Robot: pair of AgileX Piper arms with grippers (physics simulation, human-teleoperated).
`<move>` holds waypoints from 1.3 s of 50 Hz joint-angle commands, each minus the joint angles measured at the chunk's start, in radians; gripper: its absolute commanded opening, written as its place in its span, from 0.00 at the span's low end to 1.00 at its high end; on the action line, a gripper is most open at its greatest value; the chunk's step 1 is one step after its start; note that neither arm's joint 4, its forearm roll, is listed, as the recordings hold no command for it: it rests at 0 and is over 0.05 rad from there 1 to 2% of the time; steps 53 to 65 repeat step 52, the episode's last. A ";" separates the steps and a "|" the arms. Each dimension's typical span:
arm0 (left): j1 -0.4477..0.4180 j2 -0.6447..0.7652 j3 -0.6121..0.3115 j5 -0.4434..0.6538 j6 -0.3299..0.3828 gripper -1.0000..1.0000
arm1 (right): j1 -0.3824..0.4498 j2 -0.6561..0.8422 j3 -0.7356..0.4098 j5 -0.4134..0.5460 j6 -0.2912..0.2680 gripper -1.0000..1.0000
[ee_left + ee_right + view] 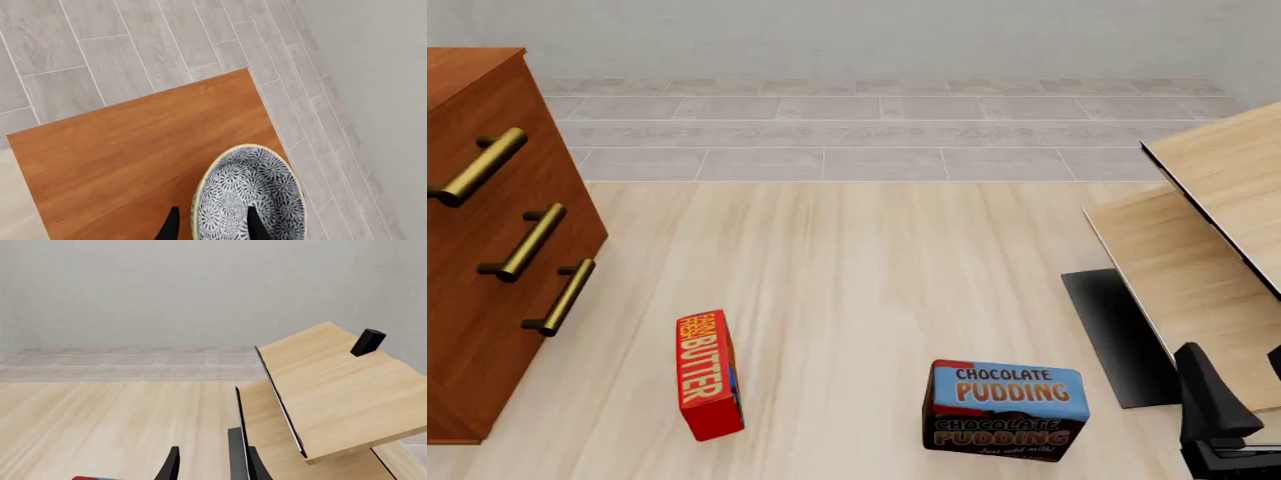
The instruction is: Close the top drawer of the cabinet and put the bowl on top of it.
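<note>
The cabinet (487,250) is seen at far left in the front view, its top drawer (474,150) apparently flush, so it is judged shut. In the left wrist view the bowl (250,195) rests on the cabinet top, mouth up, its rim loose between the open left end effector (212,227) fingers. The butter box (709,375) and pudding box (1008,410) are left on the surface. The right end effector (212,465) is held wide open and empty.

I count one cabinet (487,250) with three drawer handles (527,242) — one bowl (250,195), one butter box (709,375), one pudding box (1008,410).
</note>
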 commanded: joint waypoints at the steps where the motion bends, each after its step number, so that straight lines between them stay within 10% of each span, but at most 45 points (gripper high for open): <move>1: 0.021 -0.007 -0.078 0.031 0.003 1.00 | 0.001 0.000 0.000 -0.001 0.000 1.00; 65: 0.087 -0.052 -0.223 0.064 0.008 1.00 | 0.001 0.000 0.000 -0.006 0.003 1.00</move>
